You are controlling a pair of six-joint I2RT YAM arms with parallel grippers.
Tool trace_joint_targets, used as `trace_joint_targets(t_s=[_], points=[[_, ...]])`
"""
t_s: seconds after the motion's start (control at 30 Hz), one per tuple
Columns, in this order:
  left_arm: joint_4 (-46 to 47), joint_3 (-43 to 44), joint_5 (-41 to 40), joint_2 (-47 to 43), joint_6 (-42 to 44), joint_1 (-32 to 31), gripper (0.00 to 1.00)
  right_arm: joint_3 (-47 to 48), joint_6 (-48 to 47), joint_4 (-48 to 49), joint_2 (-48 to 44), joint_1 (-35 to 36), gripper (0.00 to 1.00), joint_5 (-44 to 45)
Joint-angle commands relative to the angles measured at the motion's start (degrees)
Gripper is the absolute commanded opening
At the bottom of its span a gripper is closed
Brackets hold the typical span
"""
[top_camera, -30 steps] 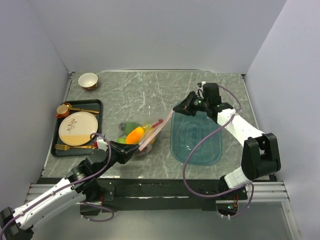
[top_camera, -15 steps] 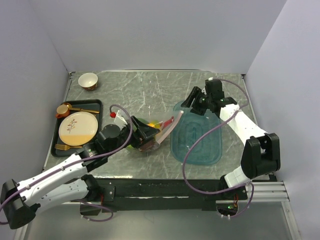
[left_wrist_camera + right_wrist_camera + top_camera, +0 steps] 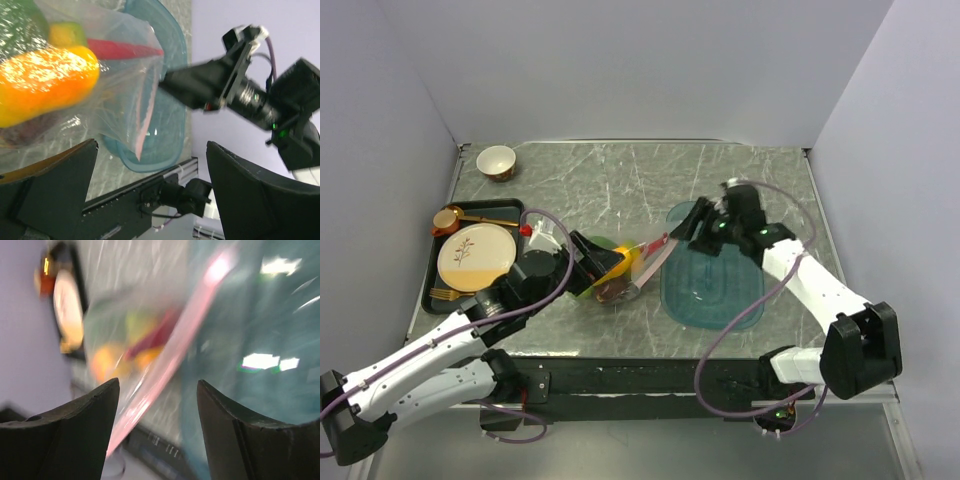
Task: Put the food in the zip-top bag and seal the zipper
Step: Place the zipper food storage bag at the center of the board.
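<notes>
zip-top bag (image 3: 628, 272) sits near the middle of the marble table (image 3: 620, 185), between the black tray (image 3: 432, 298) and the teal tray (image 3: 720, 295), with its pink zipper (image 3: 655, 255) just beside the teal tray's left rim. an orange mango (image 3: 45, 82), a red chili (image 3: 122, 49) and a green fruit (image 3: 15, 22) show through the plastic. left gripper (image 3: 592, 262) is at the bag's left side, jaws spread wide and gripping nothing. right gripper (image 3: 682, 232) is at the zipper's far end, jaws apart, with the blurred strip running between them.
</notes>
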Motion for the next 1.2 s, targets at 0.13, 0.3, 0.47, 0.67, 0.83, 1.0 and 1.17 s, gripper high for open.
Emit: trace_joint_targets(t_s=[0.13, 0.3, 0.47, 0.67, 0.83, 1.0, 1.17], points=[[2.86, 1.62, 0.69, 4.76, 2.4, 1.88, 0.95, -5.64, 10.46, 12.8, -0.2, 8.82, 0.71, -4.04], [6.11, 1.1, 5.43, 7.67, 1.53, 2.05, 0.92, -5.11, 11.16, 15.17, 2.18, 8.9, 0.66, -4.91], [9.27, -0.57, 8.42, 8.64, -0.41, 2.05, 0.83, -6.87, 13.27, 18.34, 3.41, 9.17, 0.41, -5.71], [10.33, -1.89, 9.92, 8.11, -1.11, 2.05, 0.7, -8.01, 12.31, 17.73, 1.66, 9.08, 0.11, -3.51], [10.77, -2.07, 10.45, 8.37, -0.85, 2.05, 0.62, -8.01, 10.12, 14.57, -0.97, 9.17, 0.0, 0.09], [10.77, -2.07, 11.24, 8.9, -0.41, 2.05, 0.6, -7.22, 6.95, 9.92, -2.47, 9.08, 0.0, 3.78], [10.16, -2.15, 11.68, 9.69, 0.47, 1.97, 0.59, -6.51, 3.61, 2.88, -4.49, 8.91, 0.41, 10.19]])
